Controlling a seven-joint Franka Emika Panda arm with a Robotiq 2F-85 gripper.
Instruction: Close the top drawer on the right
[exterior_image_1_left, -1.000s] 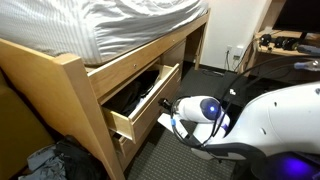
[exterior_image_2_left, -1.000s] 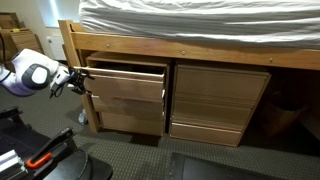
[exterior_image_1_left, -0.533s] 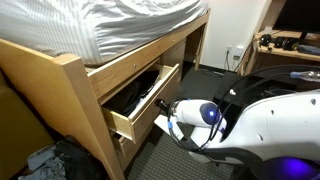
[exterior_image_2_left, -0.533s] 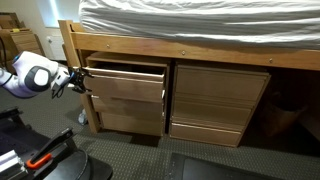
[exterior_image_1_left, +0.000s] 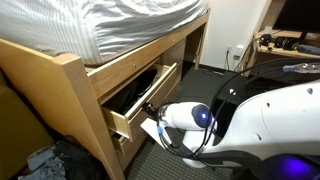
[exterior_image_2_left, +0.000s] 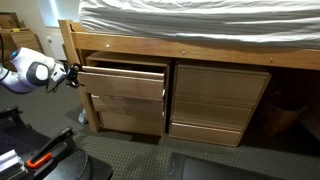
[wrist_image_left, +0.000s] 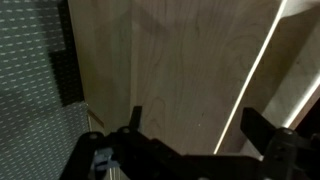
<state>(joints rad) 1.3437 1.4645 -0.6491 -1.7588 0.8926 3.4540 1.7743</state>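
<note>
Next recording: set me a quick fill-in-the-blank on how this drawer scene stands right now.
1. The top drawer is ____, with its dark interior exposed.
2. In the wrist view the gripper, jaws apart, faces the drawer's front, which is made of pale ____.
3. In an exterior view, every drawer of the neighbouring drawer unit is ____.

Missing words: open; wood; closed

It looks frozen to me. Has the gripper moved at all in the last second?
Yes. The gripper has shifted toward the bed post, ending nearer the top drawer.
</note>
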